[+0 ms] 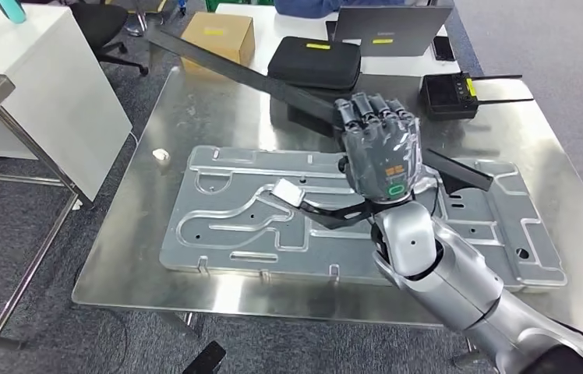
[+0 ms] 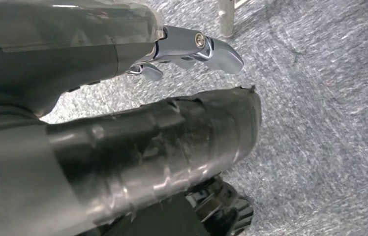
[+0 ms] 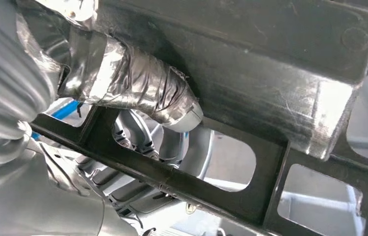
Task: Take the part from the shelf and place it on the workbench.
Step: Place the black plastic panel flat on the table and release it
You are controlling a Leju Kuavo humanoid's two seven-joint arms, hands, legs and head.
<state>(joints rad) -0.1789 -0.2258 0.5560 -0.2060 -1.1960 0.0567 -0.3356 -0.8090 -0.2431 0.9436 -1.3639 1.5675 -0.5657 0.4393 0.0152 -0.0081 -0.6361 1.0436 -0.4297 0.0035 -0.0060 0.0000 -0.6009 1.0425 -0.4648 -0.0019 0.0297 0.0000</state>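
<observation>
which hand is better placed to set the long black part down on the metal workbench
Right. The right hand already grips the long black plastic part above the shiny metal workbench; the left hand hangs toward the grey floor.

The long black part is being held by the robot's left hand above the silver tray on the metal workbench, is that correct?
Not quite: the right hand holds the long black part, as the head view shows. It is above the silver tray on the metal workbench.

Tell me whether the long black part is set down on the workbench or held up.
Held up: the right hand grips the black part, which slants above the workbench.
</observation>
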